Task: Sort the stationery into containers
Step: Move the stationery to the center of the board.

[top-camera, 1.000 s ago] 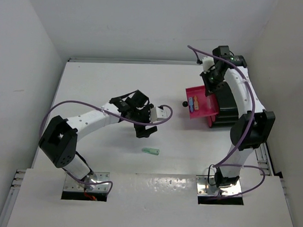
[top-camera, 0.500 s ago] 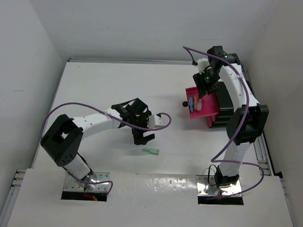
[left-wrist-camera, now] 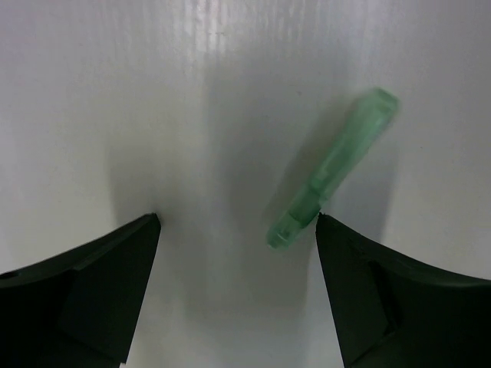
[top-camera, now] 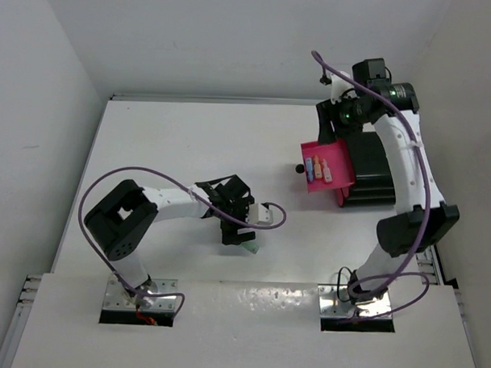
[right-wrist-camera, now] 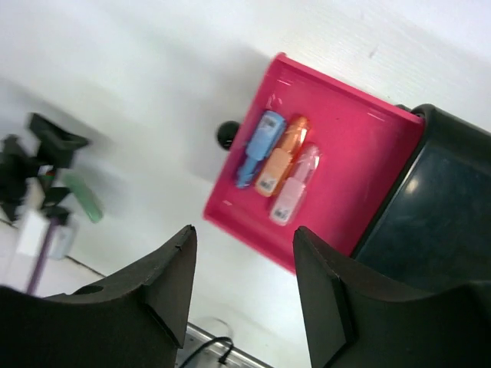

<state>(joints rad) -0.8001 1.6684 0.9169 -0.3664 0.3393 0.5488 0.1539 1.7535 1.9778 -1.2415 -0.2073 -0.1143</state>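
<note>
I can read no text, number or brand anywhere on my feeds. The nearest thing to lettering shows in the right wrist view: the blue piece (right-wrist-camera: 259, 146), the orange piece (right-wrist-camera: 280, 157) and the pink piece (right-wrist-camera: 295, 188), lying in the magenta drawer (right-wrist-camera: 360, 176), each carry a small pale sticker with dark marks, too small and blurred for me to make out.

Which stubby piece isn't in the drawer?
The mint one, on the table within the open left gripper; the blue, orange and pink lie side by side in the drawer.
</note>
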